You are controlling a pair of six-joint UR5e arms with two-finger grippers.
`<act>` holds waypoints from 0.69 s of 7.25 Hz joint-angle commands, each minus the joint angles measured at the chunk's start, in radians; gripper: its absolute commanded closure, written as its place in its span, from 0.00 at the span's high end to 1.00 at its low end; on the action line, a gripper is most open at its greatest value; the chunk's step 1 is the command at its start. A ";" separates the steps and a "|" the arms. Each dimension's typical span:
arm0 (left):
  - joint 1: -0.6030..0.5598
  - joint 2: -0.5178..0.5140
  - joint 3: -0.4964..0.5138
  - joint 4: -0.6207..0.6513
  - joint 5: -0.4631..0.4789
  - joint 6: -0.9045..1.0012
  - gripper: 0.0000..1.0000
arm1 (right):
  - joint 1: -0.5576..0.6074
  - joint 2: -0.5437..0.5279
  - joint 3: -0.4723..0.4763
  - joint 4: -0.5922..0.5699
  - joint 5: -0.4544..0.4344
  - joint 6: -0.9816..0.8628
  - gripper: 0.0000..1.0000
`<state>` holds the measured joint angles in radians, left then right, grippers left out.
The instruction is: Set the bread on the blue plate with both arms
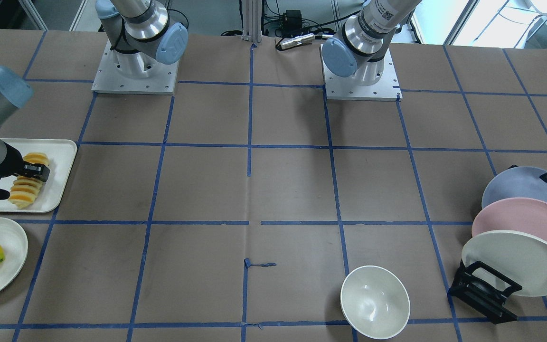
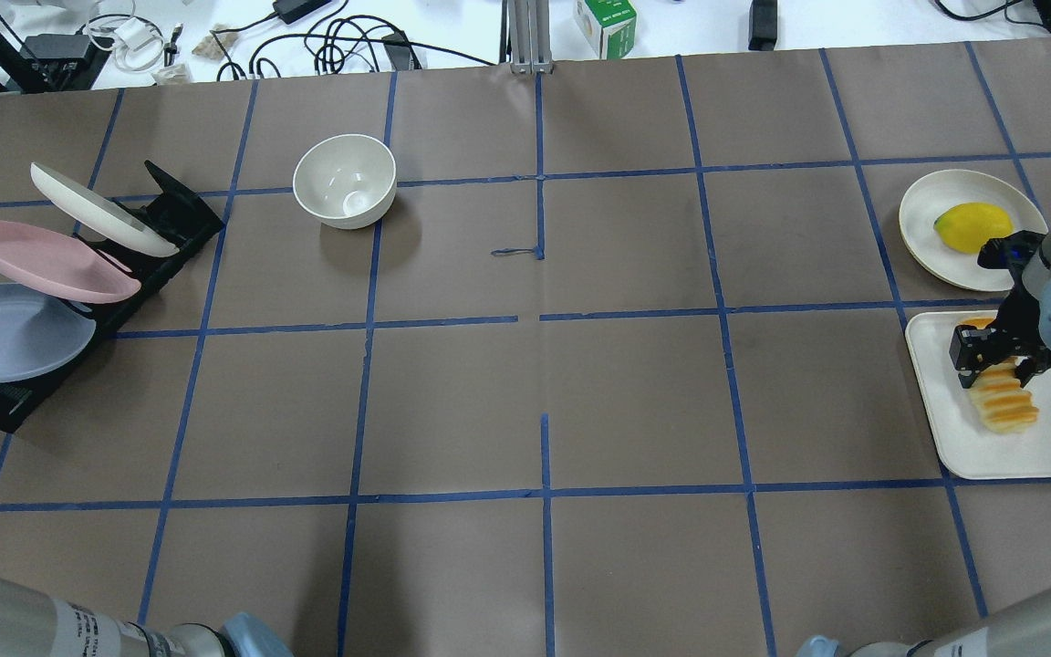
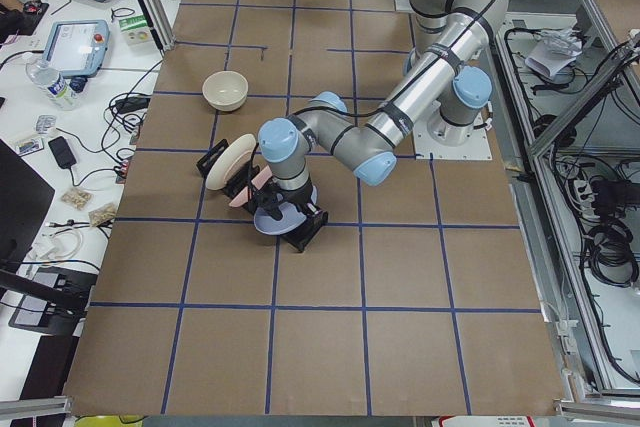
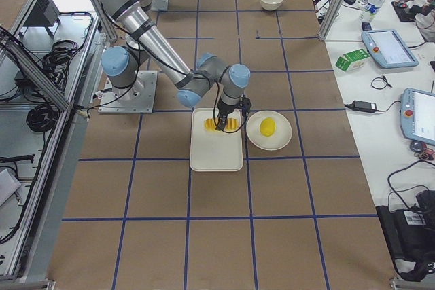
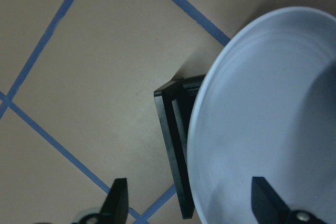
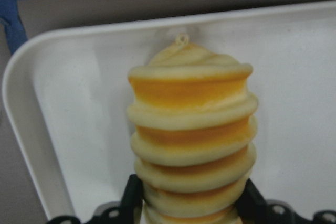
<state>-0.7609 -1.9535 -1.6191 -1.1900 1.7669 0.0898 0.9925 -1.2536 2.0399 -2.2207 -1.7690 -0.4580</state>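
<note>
Across the brown counter (image 2: 452, 401), our right hand (image 6: 189, 205) is clamping the bread (image 6: 191, 129) on its white tray (image 6: 63, 129); our left hand (image 5: 189, 203) is straddling the racked blue plate (image 5: 273, 103), open. We're risking the bread slipping or the rack (image 5: 170, 124) tipping.

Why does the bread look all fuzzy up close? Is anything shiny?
Right wrist view: the bread is very near the lens, so its edges look soft. Overhead view: it is small but crisper. Front-facing view: the white bowl has a bright glare spot inside.
</note>
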 commanded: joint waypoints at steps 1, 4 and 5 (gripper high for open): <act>0.000 0.001 0.001 -0.002 0.003 0.007 0.00 | 0.000 -0.004 -0.009 0.004 0.000 -0.001 0.00; 0.002 0.024 0.019 -0.020 0.029 0.019 0.00 | 0.002 -0.061 -0.088 0.111 0.000 0.008 0.00; 0.000 0.045 0.030 -0.063 0.087 0.019 0.00 | 0.008 -0.063 -0.128 0.140 0.003 0.007 0.00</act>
<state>-0.7597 -1.9306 -1.6009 -1.2184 1.8041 0.1073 0.9949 -1.3050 1.9594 -2.1272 -1.7689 -0.4519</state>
